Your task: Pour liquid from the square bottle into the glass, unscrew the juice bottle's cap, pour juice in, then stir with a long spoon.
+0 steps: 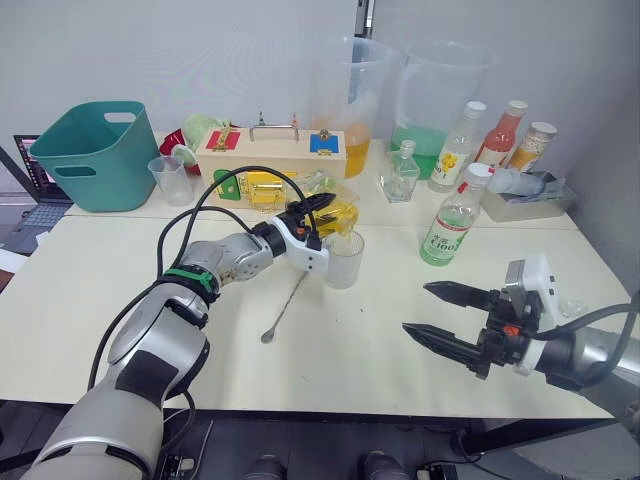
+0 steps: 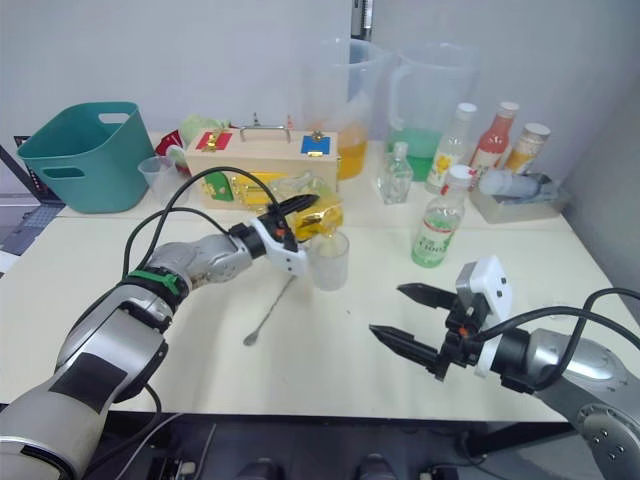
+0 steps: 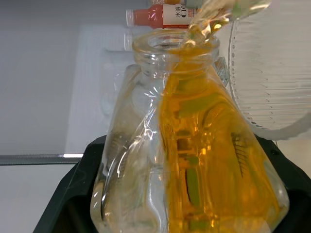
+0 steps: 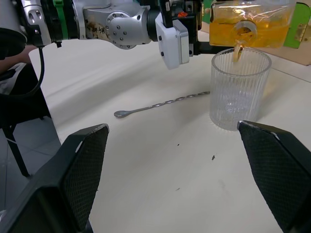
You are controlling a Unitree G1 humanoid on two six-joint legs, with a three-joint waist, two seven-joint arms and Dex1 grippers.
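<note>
My left gripper (image 1: pixel 318 212) is shut on the square bottle (image 1: pixel 337 213), which holds amber liquid and is tilted with its mouth over the glass (image 1: pixel 343 258). In the right wrist view a thin amber stream falls from the square bottle (image 4: pixel 252 22) into the ribbed glass (image 4: pixel 239 90). The long spoon (image 1: pixel 285 305) lies flat on the table just left of the glass. To the right of the glass stands the juice bottle (image 1: pixel 452 222), upright with its white cap (image 1: pixel 478 172) on. My right gripper (image 1: pixel 440 312) hovers open near the table's front right, holding nothing.
A teal basket (image 1: pixel 95 155) sits at the back left beside a clear measuring cup (image 1: pixel 172 178). A wooden box (image 1: pixel 270 150) and two large pitchers (image 1: pixel 350 100) line the back. A small glass bottle (image 1: pixel 402 172), a yellow-flower bottle (image 1: pixel 455 145), a red bottle (image 1: pixel 500 135) and a tray (image 1: pixel 525 205) stand at the back right.
</note>
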